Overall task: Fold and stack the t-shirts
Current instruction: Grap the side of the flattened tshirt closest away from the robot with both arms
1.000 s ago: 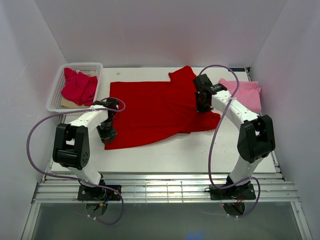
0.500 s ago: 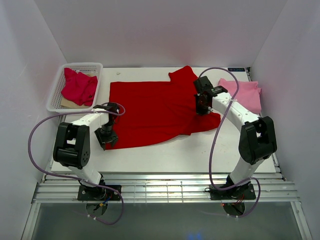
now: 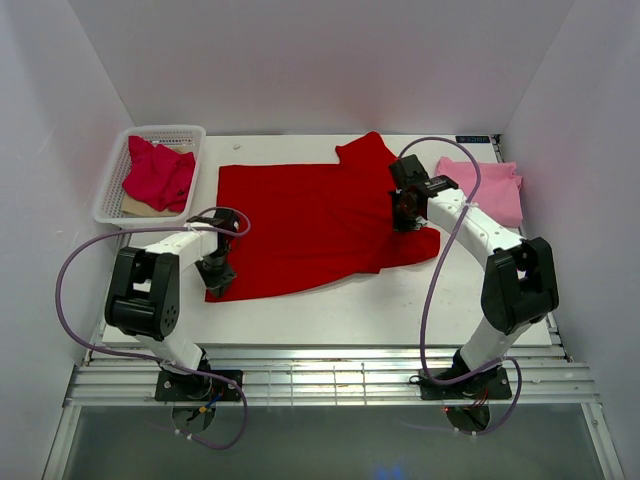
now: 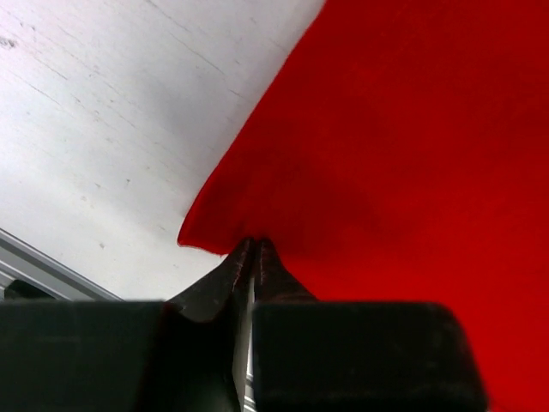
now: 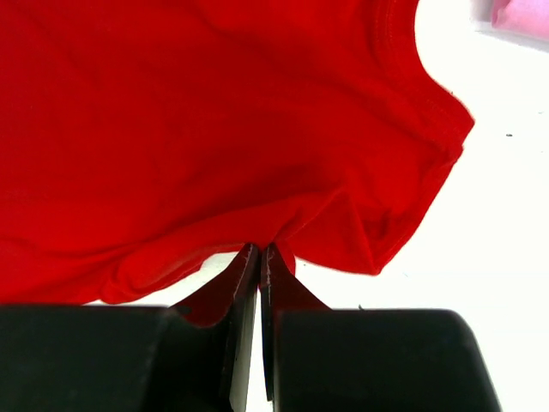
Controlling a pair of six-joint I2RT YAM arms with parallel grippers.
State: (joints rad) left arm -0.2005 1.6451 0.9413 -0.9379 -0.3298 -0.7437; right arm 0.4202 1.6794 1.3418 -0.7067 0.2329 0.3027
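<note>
Red t-shirt (image 3: 320,225) lies spread flat in the middle of the table (image 3: 400,310). Left gripper (image 4: 253,246) is pinched tight at its near-left hem corner; cloth looks caught between the tips, hard to be sure. Right gripper (image 5: 259,251) is clamped on bunched cloth at the shirt's right edge. Pink t-shirt (image 3: 495,190) sits folded far right. Crimson t-shirt (image 3: 158,175) lies crumpled in the white basket (image 3: 112,190), far left.

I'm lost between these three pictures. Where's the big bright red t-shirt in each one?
Top external: bright red t-shirt spread flat mid-table.
Left wrist: fills the right side, edge pinched by the left gripper.
Right wrist: fills the upper picture, bunched in the right gripper.
Shared landmark: the white table.
</note>
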